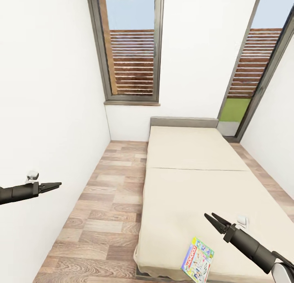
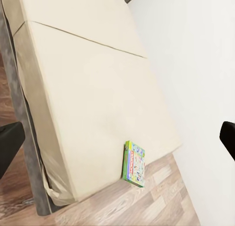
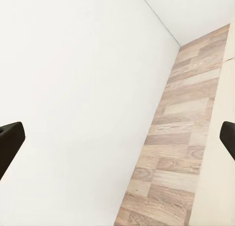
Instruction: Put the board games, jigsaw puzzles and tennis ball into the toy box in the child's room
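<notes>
Here's the robot facing down the length of the large cream-beige mattress bed (image 1: pixel 192 181) with its grey side frame, both arms raised and nothing in either of them. The right gripper (image 1: pixel 212 218), black and two-fingered, hangs over the near end of the mattress with its fingers spread wide and empty. Just below and slightly inboard of it lies the flat green printed Monopoly board game box (image 1: pixel 197 259), right at the mattress's near edge; the left wrist view catches the same box (image 2: pixel 134 163) sitting about midway along that edge, its end hanging over the wood-plank floor (image 1: pixel 106 209). The left gripper (image 1: pixel 55 186) is held out well to the side over the floor, near the white wall (image 1: pixel 45 91), and its fingers look parted, with dark tips at both edges of its wrist view, nothing between them. By my reading, this is the fetch step for a bed game. Next, the right arm needs to drop and rotate so its fingers straddle the box's thin edge; that overhang may help.
</notes>
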